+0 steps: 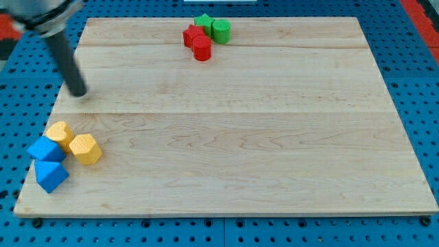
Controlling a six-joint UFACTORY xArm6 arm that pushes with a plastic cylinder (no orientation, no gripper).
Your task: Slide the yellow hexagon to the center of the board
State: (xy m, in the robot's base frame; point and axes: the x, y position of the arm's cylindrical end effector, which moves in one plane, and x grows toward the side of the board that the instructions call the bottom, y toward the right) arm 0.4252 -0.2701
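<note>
The yellow hexagon (85,149) lies near the board's lower left corner. Touching it on the left is a yellow heart-shaped block (60,133). My tip (79,92) is at the board's left side, above the yellow blocks and apart from them, about 80 pixels up from the hexagon. The rod slants up to the view's top left.
Two blue blocks (46,149) (51,175) sit just left of and below the yellow ones, at the board's corner. At the top middle are a red pair (197,42) and a green star (204,22) and green cylinder (221,30). The wooden board (247,123) lies on a blue pegboard.
</note>
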